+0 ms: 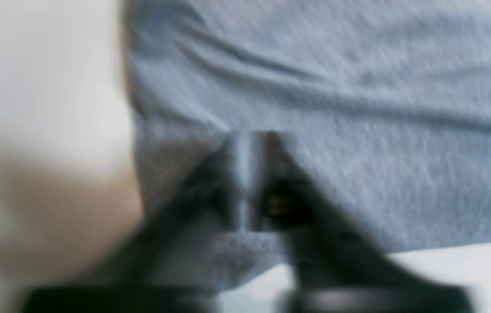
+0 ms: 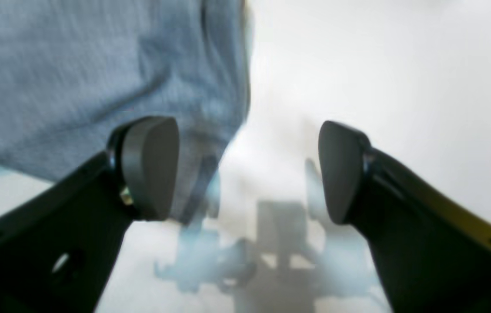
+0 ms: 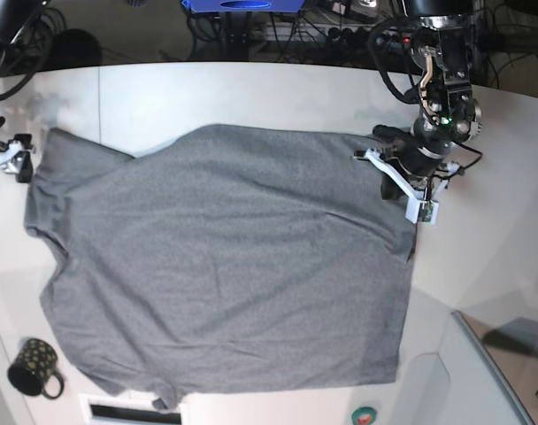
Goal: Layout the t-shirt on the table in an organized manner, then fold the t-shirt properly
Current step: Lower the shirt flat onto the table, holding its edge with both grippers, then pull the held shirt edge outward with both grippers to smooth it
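Grey shirt spread across the white table.

The shirt (image 3: pixel 225 266) lies opened out and mostly flat on the table (image 3: pixel 251 93), heather-grey, covering most of its middle. One sleeve reaches toward the far left corner; another bit of fabric pokes out at the near left edge. Its right edge runs roughly straight from the far right corner down to the near one. Shallow creases cross the cloth (image 1: pixel 336 87). The table shows bare white around it (image 2: pixel 380 78), a thin dark seam at the far left.
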Controlling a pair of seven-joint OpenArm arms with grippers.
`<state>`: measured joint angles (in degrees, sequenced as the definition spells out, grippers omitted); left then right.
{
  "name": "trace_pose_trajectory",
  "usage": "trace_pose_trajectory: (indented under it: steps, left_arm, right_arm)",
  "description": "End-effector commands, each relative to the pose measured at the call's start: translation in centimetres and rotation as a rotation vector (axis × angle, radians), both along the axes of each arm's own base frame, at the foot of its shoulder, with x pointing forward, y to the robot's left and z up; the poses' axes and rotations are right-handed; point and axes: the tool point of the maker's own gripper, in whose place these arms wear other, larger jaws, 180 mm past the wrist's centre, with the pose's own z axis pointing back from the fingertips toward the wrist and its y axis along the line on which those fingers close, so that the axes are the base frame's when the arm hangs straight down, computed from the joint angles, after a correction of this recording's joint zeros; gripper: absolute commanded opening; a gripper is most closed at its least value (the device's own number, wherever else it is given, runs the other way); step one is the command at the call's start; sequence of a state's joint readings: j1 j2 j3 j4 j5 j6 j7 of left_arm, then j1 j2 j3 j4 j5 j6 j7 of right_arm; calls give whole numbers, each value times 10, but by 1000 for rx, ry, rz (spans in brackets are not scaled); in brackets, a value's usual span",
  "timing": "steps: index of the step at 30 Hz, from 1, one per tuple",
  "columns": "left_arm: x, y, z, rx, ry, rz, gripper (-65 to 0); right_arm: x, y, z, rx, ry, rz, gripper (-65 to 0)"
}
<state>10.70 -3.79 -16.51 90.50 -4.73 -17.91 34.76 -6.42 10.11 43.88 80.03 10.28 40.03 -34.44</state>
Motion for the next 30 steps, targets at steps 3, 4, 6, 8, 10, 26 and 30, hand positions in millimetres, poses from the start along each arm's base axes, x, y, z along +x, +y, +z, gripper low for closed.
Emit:
trace_pose_trajectory:
  steps: [3, 4, 6, 8, 10, 26, 30]
  left_arm:
    - [6, 12, 4, 13, -27, 28, -650]
    - [4, 13, -1, 13, -12, 26, -650]
    - [-1, 17, -8, 11, 8, 38, -650]
    - [-6, 20, -17, 18, 36, 40, -650]
    - [-12, 25, -26, 27, 70, 36, -650]
    - [-37, 71, -57, 87, 113, 51, -650]
    - [-35, 73, -55, 91, 110, 49, -650]
  right_arm:
    - [18, -3, 19, -11, -84, -2, -470]
    - [18, 0, 17, -3, -81, -2, -560]
    - [15, 3, 6, 25, -61, -9, -650]
    - [15, 7, -7, 68, -36, -22, -618]
    - [9, 11, -23, 107, -1, -35, -623]
    - [-41, 32, -76, 167, 197, 20, -645]
    - [-56, 28, -77, 150, 223, 22, -645]
